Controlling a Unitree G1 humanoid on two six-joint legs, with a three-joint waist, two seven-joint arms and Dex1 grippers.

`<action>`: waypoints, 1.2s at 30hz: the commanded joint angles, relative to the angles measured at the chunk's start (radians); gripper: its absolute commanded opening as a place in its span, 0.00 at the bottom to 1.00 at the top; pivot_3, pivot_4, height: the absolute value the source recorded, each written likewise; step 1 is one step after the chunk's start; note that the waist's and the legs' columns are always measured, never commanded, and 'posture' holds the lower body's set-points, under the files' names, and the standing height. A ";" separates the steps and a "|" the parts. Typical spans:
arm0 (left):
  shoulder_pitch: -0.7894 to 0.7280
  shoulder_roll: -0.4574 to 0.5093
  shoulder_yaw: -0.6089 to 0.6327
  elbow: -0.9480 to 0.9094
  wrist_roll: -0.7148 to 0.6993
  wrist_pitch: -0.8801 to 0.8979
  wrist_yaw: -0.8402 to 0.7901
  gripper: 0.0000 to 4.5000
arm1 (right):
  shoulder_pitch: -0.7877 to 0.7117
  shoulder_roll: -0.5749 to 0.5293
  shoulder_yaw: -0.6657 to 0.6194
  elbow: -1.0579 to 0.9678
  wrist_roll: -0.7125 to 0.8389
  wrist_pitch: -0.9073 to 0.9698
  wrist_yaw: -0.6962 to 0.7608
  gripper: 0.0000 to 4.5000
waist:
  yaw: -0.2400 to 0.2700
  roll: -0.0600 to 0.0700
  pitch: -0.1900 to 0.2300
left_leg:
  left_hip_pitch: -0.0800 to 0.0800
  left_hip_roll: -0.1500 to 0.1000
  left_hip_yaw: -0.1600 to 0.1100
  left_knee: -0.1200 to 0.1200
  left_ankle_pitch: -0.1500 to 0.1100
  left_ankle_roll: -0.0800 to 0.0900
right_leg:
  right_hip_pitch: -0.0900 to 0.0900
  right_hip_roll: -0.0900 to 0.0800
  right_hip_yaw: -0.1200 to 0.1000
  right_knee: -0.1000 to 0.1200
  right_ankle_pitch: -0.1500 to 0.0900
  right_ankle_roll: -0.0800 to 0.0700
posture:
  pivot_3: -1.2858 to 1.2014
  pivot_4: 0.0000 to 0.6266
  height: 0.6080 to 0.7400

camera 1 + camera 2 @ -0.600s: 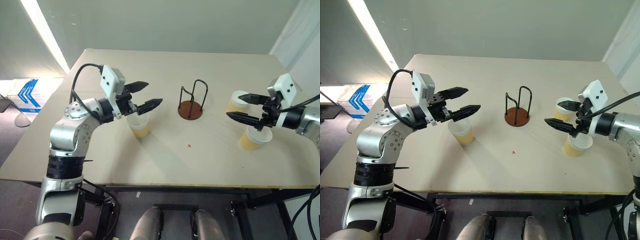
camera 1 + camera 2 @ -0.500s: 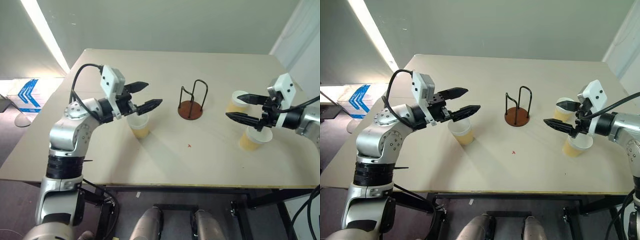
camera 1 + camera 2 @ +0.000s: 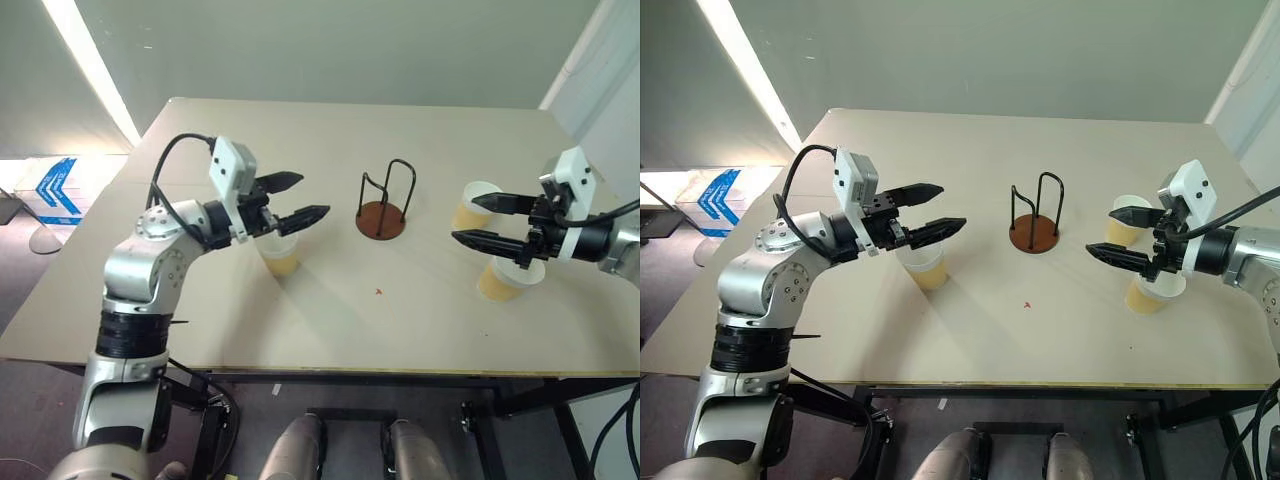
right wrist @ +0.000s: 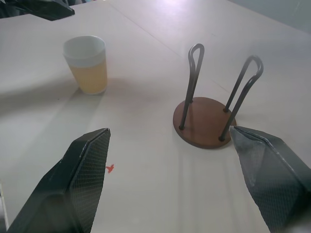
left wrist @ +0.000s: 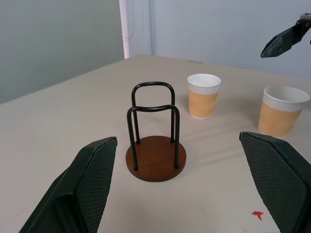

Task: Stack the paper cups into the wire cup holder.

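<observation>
Both the left gripper (image 3: pixel 299 198) and right gripper (image 3: pixel 481 220) hover spread wide and empty, while the paper cups (image 3: pixel 500 279) look light and crushable, best pinched gently around the mid-wall.

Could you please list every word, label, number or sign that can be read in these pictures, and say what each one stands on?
No words, brand names or numbers can be read anywhere.
Blue arrow-like chevrons, without letters, on the white box on the floor beside the table.
A small red mark on the tabletop in front of the wire cup holder; too small to read as any character.
The paper cups carry no print.
</observation>
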 commanded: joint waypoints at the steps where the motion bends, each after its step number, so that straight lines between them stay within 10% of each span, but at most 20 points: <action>1: -0.015 -0.020 -0.017 -0.038 -0.007 0.020 0.014 0.98 | -0.004 -0.016 -0.040 -0.039 0.014 -0.002 -0.007 0.92 | 0.001 0.000 0.000 | 0.000 0.000 0.000 0.000 0.000 0.000 | 0.000 0.000 0.000 0.000 0.000 0.000 | 0.52 0.24 1.00; 36: -0.207 -0.257 -0.223 0.203 0.209 0.050 0.156 0.98 | 0.053 -0.046 -0.101 -0.097 0.063 0.048 -0.034 0.92 | 0.005 -0.001 0.000 | -0.002 0.000 0.001 0.003 0.006 0.004 | 0.001 0.000 0.000 -0.001 -0.001 0.004 | 0.52 0.24 1.00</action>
